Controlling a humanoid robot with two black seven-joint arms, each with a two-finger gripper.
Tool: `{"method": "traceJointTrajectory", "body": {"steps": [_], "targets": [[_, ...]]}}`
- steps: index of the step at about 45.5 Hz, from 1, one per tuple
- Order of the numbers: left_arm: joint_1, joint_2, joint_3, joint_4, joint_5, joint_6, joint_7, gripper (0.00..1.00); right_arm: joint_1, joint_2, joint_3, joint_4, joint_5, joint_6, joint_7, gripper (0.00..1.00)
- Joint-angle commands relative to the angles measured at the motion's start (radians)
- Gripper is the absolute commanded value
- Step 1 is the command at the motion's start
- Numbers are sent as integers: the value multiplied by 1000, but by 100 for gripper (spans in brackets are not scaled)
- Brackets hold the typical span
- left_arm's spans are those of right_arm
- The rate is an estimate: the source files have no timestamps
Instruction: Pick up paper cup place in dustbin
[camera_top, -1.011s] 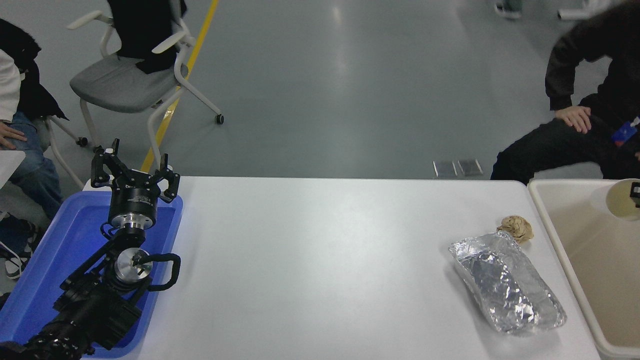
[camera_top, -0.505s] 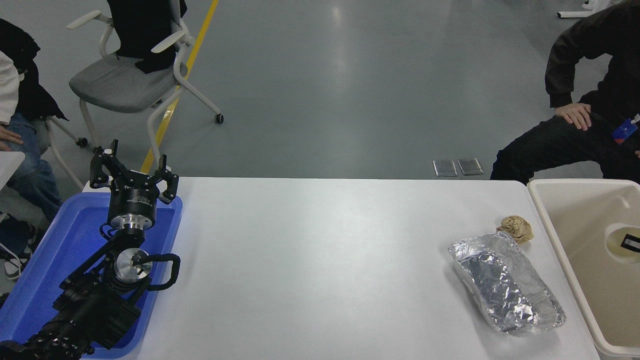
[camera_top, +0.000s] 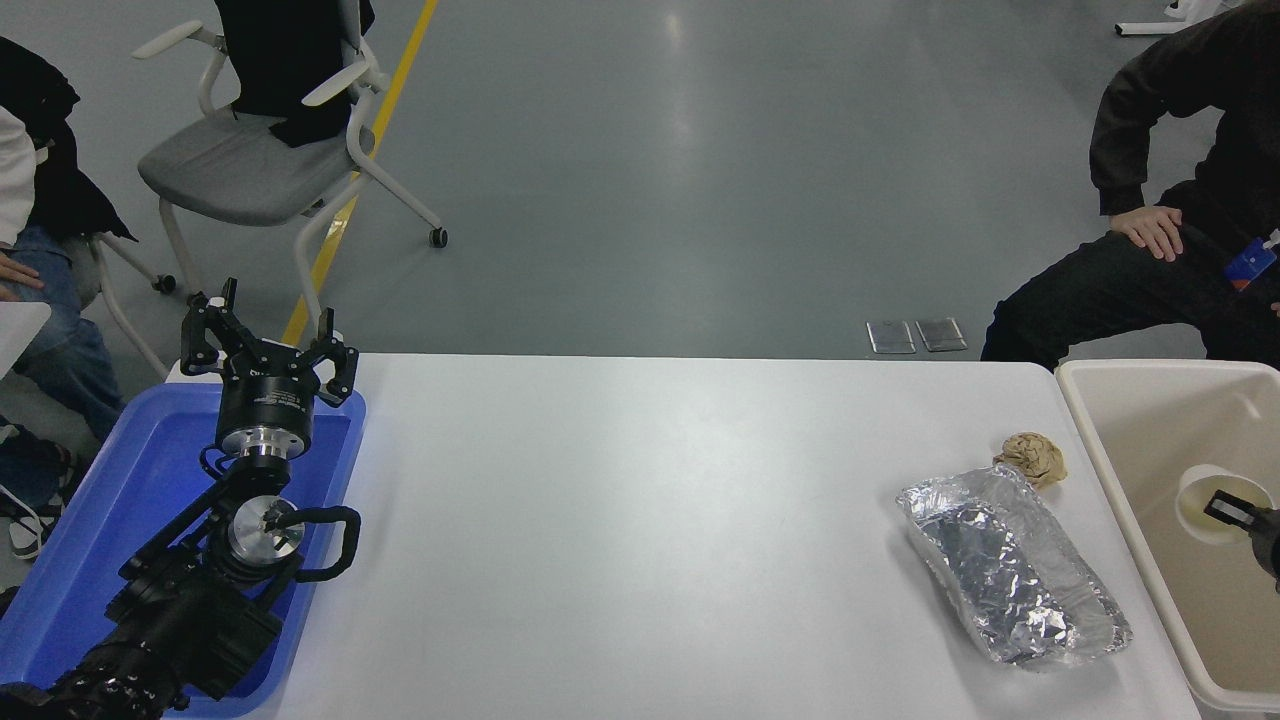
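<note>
The right gripper (camera_top: 1232, 507) shows only as a black finger and a bit of wrist at the picture's right edge, inside the dustbin (camera_top: 1130, 400). One finger reaches into the mouth of the paper cup (camera_top: 1205, 490), apparently pinching its rim against a second finger that is hidden, so whether the hold is closed or already slackening cannot be told.

A second ago the cup hung high, level with the bin's far wall, its cream inside tipped toward the camera. Half a second ago it was lower, and now it sits deep between the beige walls, mouth up, seemingly near the floor of the bin. The carry looks finished; only letting go and pulling the arm out appear to remain.

On the white table (camera_top: 640, 520) the silver foil bag (camera_top: 1012, 576) and the crumpled brown paper ball (camera_top: 1033, 457) have not moved. The left gripper (camera_top: 268, 340) stays parked over the blue tray (camera_top: 90, 520), its fingers spread.
</note>
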Motion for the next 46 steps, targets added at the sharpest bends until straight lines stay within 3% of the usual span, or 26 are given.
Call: {"method": "traceJointTrajectory", "body": {"steps": [1, 11, 18, 31, 37, 46], "targets": [[0, 0, 0, 0, 0, 0, 0, 99, 3, 9, 1, 7, 38, 3, 0, 100], [0, 0, 0, 0, 0, 0, 0, 99, 57, 4, 1, 53, 38, 12, 0, 100], [-2, -2, 2, 0, 0, 0, 0, 99, 165, -70, -61, 177, -8, 19, 1, 100], [-2, -2, 2, -1, 0, 0, 2, 99, 580, -208, -314, 641, -105, 69, 6, 100], [0, -2, 2, 0, 0, 0, 2, 99, 794, -202, -453, 800, -100, 147, 9, 100], [0, -2, 2, 0, 0, 0, 2, 99, 1096, -105, -642, 1043, -88, 200, 9, 100]]}}
